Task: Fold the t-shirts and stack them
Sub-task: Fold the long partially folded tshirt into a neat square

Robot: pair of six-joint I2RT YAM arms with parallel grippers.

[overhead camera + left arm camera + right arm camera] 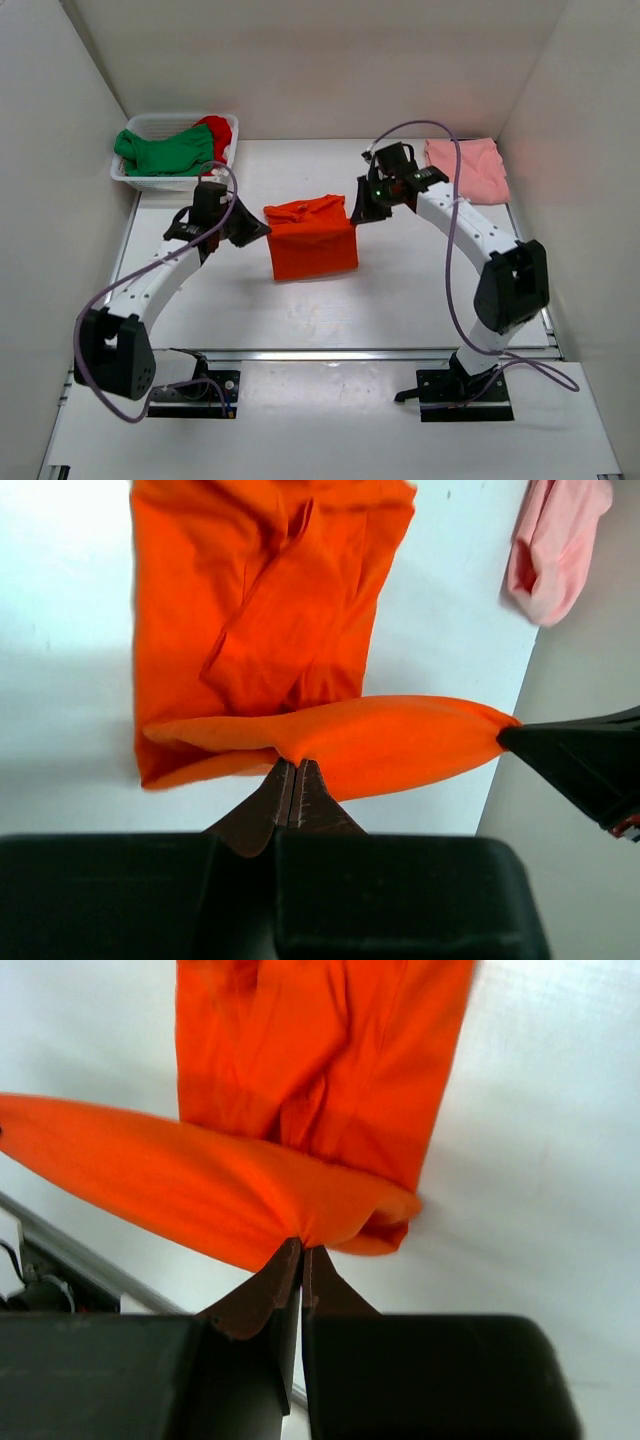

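The bright orange t-shirt [312, 245] hangs partly folded in the middle of the table, its near edge lifted. My left gripper [262, 226] is shut on that edge's left corner, and in the left wrist view the jaws [295, 764] pinch orange cloth [400, 742]. At the right corner my right gripper [357, 214] is shut on the same edge; the right wrist view shows its tips [302, 1246] biting the fabric [200, 1190]. A pale salmon pink t-shirt [466, 167] lies folded at the far right. Green [165, 152] and red [216, 132] t-shirts fill the basket.
The white plastic basket [150, 184] stands at the far left corner. White walls enclose the table on three sides. A metal rail [350, 354] runs along the near edge in front of both arm bases.
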